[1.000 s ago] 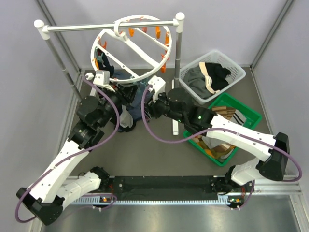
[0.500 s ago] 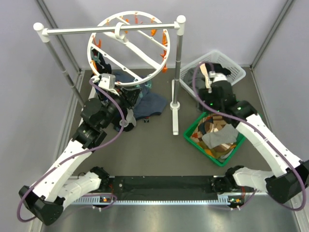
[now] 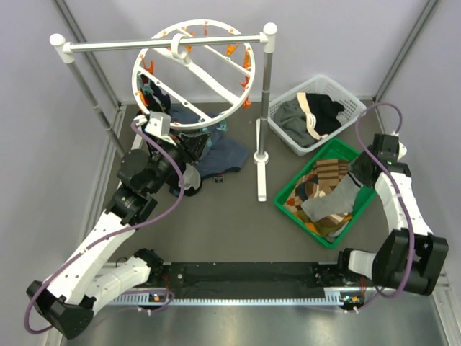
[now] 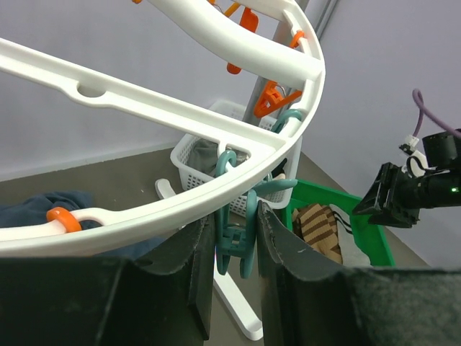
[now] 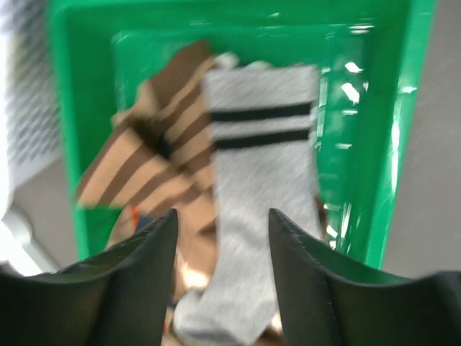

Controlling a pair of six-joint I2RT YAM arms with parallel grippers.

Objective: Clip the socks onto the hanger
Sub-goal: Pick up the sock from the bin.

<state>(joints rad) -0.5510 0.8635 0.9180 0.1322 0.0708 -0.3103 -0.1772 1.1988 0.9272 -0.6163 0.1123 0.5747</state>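
Note:
The hanger point(image 3: 198, 22), a round white ring with orange and teal clips, hangs tilted from the rack bar. Its rim crosses the left wrist view point(image 4: 180, 205). My left gripper point(image 3: 190, 143) is at the ring's lower rim and is shut point(image 4: 235, 249) on a teal clip point(image 4: 238, 234) that hangs from it. A dark sock point(image 3: 148, 96) hangs at the ring's left side. My right gripper point(image 3: 360, 171) is open and empty point(image 5: 222, 238) above a light grey sock with two black stripes point(image 5: 259, 180), which lies in the green bin point(image 3: 333, 199).
A white rack with two posts point(image 3: 268, 86) carries the hanger. A blue-grey garment point(image 3: 225, 155) lies under the ring. A white basket point(image 3: 354, 108) holds bigger clothes. The green bin point(image 3: 377, 170) also holds a brown striped sock point(image 3: 325, 173).
My right arm has swung from under the ring to the far right, over the green bin. The grey sock now lies in the bin. The ring hangs about as before. The left gripper stays at the rim.

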